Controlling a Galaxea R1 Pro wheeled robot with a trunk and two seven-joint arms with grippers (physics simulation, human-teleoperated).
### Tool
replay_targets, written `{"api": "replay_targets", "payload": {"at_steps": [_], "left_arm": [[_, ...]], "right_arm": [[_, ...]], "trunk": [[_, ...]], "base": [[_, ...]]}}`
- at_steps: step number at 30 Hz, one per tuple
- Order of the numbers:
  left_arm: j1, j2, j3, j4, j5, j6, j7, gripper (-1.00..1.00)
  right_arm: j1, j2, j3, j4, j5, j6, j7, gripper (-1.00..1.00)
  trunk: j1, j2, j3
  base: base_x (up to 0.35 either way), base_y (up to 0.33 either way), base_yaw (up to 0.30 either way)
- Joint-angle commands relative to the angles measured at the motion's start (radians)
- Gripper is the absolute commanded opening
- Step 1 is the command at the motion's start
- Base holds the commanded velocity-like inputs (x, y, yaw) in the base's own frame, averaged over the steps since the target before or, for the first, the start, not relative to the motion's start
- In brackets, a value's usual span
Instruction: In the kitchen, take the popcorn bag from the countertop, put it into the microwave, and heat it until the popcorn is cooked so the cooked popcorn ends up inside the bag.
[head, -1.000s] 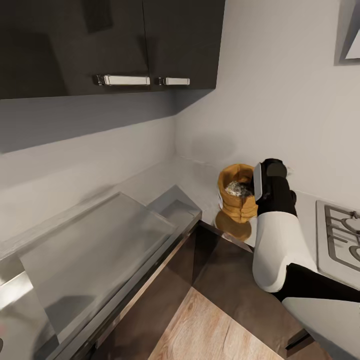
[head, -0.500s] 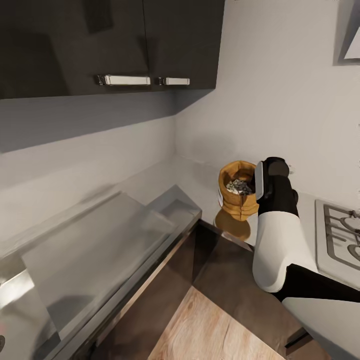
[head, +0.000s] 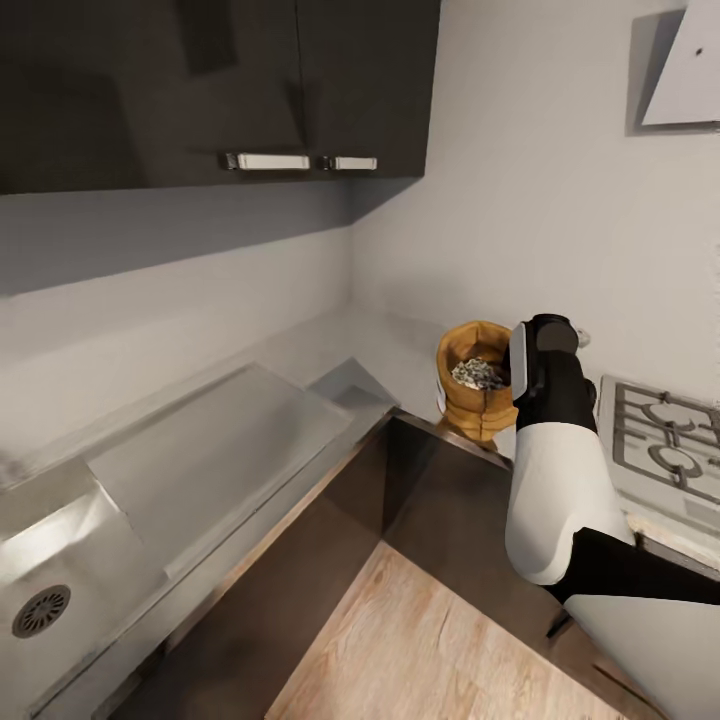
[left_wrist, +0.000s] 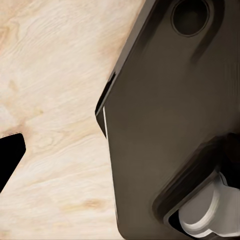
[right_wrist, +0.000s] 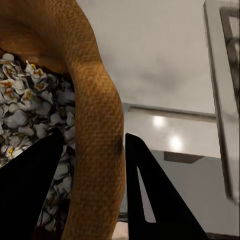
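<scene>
Right gripper (right_wrist: 92, 165) straddles the rolled rim of the popcorn bag (right_wrist: 95, 125): in my right wrist view one dark finger (right_wrist: 30, 185) sits inside the sack against the popcorn (right_wrist: 30, 105), the other finger (right_wrist: 150, 195) outside the rim, so I read the jaws as pinching the burlap wall between them. From the head view, my right arm (head: 550, 450) reaches over the counter edge and its black wrist covers the bag's right side. Popcorn bag is held up in my right gripper, off the countertop (head: 390, 350) near its front edge, just left of the stove grate (head: 665, 445); whitish and dark kernels show in its mouth. Left of the corner the glossy slab runs to a steel sink with a round drain (head: 40, 610). Dark wall cabinets (head: 220, 90) hang above. Left wrist view gives wood floor (left_wrist: 55, 100) and a dark robot part (left_wrist: 170, 120); left gripper state: cannot tell.
</scene>
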Motion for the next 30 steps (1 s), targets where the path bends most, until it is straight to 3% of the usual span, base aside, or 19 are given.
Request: {"api": "replay_targets", "payload": {"at_steps": [1,23,30], "left_arm": [[0.0,-0.001,0.003,-0.002,0.0,-0.001,0.003,1.0],[0.0,-0.008,0.0,0.0,-0.006,-0.009,0.003,1.0],[0.0,-0.008,-0.001,-0.001,-0.006,-0.009,0.002,1.0]], "right_arm": [[-0.001,0.001,-0.002,-0.001,0.001,0.003,-0.001,-1.0],[0.006,0.001,-0.006,0.015,-0.018,0.003,0.003,-1.0],[0.103,0.001,-0.007,0.014,-0.017,0.003,0.012,-1.0]], "trunk": [[0.0,-0.001,-0.001],[0.0,-0.001,-0.001],[0.0,-0.001,-0.001]], "base": [[-0.347,0.0,0.0],[-0.347,0.0,0.0],[-0.347,0.0,0.0]]}}
